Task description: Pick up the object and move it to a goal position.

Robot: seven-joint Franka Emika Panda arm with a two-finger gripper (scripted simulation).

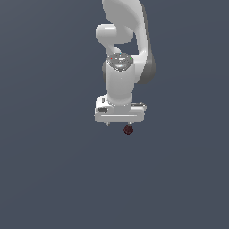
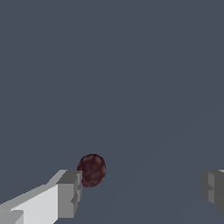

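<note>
The object is a tiny dark red mottled ball point(image 1: 128, 130) on the flat grey ground, just under the white gripper point(image 1: 119, 124). It lies below the fingertip on the exterior view's right, not midway between the fingers. In the wrist view the ball point(image 2: 92, 169) sits right beside one grey fingertip point(image 2: 70, 192), while the other fingertip point(image 2: 213, 188) is far from it. The gripper point(image 2: 141, 190) is wide open and holds nothing. I cannot tell whether the ball touches the near finger.
The white arm point(image 1: 120, 53) rises above the gripper in the exterior view. A plain grey-blue ground point(image 1: 53, 179) lies all around. No goal marker shows.
</note>
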